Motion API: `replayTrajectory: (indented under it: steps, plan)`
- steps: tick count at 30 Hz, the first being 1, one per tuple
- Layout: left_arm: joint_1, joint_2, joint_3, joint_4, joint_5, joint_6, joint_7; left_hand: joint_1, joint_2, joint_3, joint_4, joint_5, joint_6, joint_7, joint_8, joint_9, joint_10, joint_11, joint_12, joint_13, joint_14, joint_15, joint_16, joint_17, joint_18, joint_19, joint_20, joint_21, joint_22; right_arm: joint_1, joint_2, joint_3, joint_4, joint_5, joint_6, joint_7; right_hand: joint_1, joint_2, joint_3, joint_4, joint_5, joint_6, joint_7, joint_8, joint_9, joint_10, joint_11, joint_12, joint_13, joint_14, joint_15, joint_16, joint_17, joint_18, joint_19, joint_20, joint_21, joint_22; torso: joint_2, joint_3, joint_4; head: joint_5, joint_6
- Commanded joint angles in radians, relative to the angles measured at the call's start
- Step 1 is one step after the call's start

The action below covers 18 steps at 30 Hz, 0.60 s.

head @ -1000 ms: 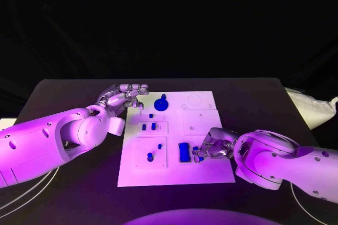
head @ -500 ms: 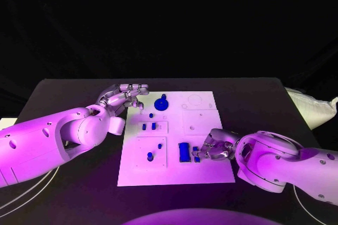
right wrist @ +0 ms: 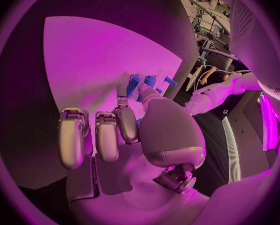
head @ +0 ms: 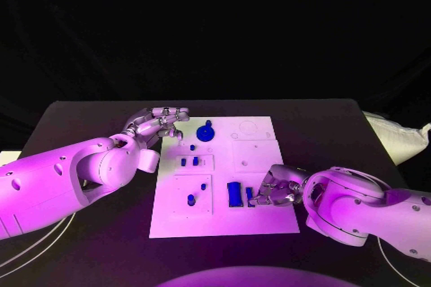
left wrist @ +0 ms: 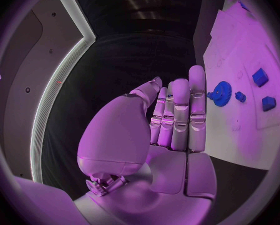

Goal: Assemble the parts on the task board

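Mid-assembly: my right hand [head: 274,190] works at the near end of the task board [head: 260,221].

Its fingers are closed near a small blue part [head: 250,195] beside the tall blue block [head: 234,193]. My left hand [head: 160,124] hovers empty, fingers extended, near the blue gear [head: 205,134]. I judge several parts seated and this one not yet in.
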Motion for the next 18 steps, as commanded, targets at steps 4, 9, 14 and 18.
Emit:
replayTrajectory:
  steps: [4, 9, 14, 18]
  plan:
    - [0.000, 0.003, 0.001, 0.000, -0.003, 0.019, 0.004, 0.008, 0.000, -0.003, -0.003, 0.006, -0.007, -0.001, 0.005, 0.000, -0.007, 0.003, 0.005, -0.001, -0.009, -0.001, 0.005, -0.001, 0.019, 0.008, 0.001, -0.004, -0.001, -0.001, 0.004, 0.000, -0.008, -0.033, 0.051, 0.015, 0.042, 0.006, -0.008, -0.030, -0.067, 0.001, 0.003, 0.002, 0.002, 0.014, -0.004, -0.005, 0.102, 0.094, -0.003, 0.003, 0.201, -0.011, 0.034, -0.007, 0.005, 0.071, 0.000, -0.0004, 0.0007, -0.001, -0.001]
    - [0.000, 0.003, 0.001, 0.000, -0.003, 0.019, 0.003, 0.008, 0.000, -0.003, -0.003, 0.006, -0.007, -0.001, 0.005, 0.000, -0.007, 0.003, 0.005, -0.001, -0.009, -0.001, 0.005, -0.001, 0.019, 0.008, 0.001, -0.004, -0.001, -0.001, 0.010, 0.000, -0.022, -0.039, 0.059, 0.015, 0.062, 0.012, -0.008, -0.044, -0.079, 0.001, 0.002, 0.002, 0.003, 0.014, -0.005, -0.006, 0.102, 0.094, -0.003, 0.003, 0.202, -0.011, 0.034, -0.007, 0.005, 0.072, 0.000, -0.0004, 0.0007, 0.000, -0.002]
    - [0.000, 0.003, 0.001, 0.000, -0.003, 0.019, 0.004, 0.008, 0.000, -0.003, -0.003, 0.006, -0.007, -0.001, 0.005, 0.000, -0.007, 0.003, 0.005, -0.001, -0.009, -0.001, 0.005, -0.001, 0.019, 0.008, 0.001, -0.004, -0.001, -0.002, 0.028, 0.000, -0.042, -0.041, 0.054, 0.017, 0.061, 0.022, -0.009, -0.042, -0.082, 0.001, 0.003, 0.002, 0.003, 0.014, -0.004, -0.005, 0.104, 0.094, -0.003, 0.003, 0.202, -0.011, 0.035, -0.007, 0.005, 0.073, 0.000, -0.0002, 0.0012, 0.000, -0.001]
    - [0.000, 0.004, 0.001, -0.001, -0.003, 0.019, 0.004, 0.009, 0.001, -0.003, -0.003, 0.006, -0.008, -0.001, 0.005, 0.000, -0.008, 0.004, 0.006, -0.001, -0.010, -0.001, 0.004, -0.004, 0.019, 0.008, 0.001, -0.004, -0.002, -0.003, 0.037, 0.000, -0.050, -0.041, 0.042, 0.022, 0.048, 0.032, -0.017, -0.032, -0.074, 0.001, 0.004, 0.002, 0.002, 0.015, -0.003, -0.005, 0.104, 0.094, -0.002, 0.003, 0.202, -0.011, 0.035, -0.007, 0.005, 0.073, 0.000, 0.0000, 0.0023, 0.001, -0.001]
